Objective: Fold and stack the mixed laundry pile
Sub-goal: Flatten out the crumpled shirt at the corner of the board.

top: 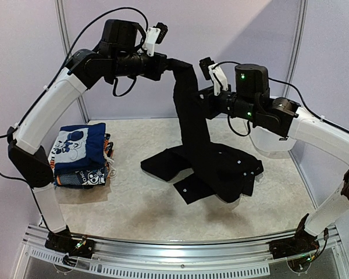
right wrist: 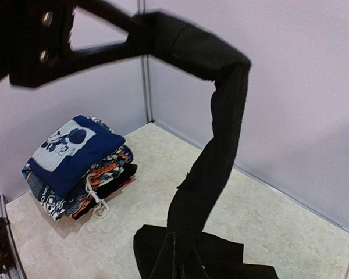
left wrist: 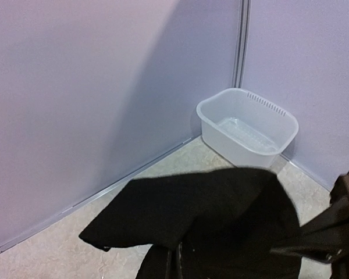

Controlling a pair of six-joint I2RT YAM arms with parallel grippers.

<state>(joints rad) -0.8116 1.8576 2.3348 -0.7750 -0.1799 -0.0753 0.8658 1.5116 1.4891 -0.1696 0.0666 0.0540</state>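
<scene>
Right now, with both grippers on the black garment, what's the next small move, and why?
Probably draw the right gripper away from the left gripper: both are shut on the black garment, which hangs bunched in a column, lower part heaped on the table.

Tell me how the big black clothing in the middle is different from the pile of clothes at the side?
The black garment is one piece, all black; the folded stack is several pieces, blue with cartoon pictures and orange bits. The black garment is unfolded, one end lifted high and the rest spread out; the folded stack lies neat and flat. Both are soft cloth on the table.
</scene>
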